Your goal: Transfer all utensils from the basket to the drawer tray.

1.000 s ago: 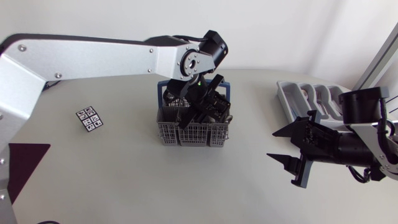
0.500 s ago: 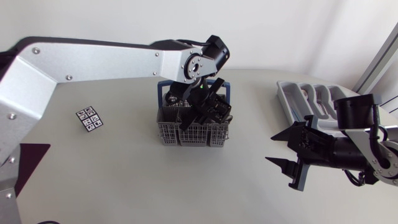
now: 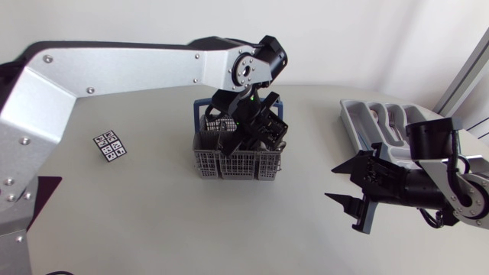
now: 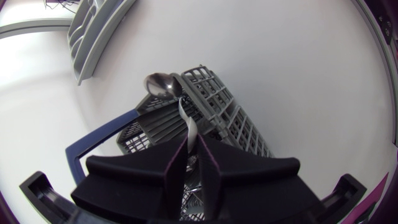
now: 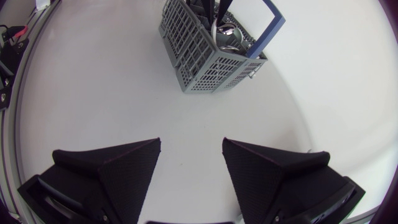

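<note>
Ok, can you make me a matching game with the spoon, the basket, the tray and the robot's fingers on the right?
Things:
1. spoon
2. basket
3. tray
4. right fingers

Where or how:
A. wide open above the bare table
B. grey grid with a blue handle, mid-table
C. pinched between the left fingers
D. grey, with long slots, at the table's right end

Pairs: 1-C, 2-B, 3-D, 4-A.
</note>
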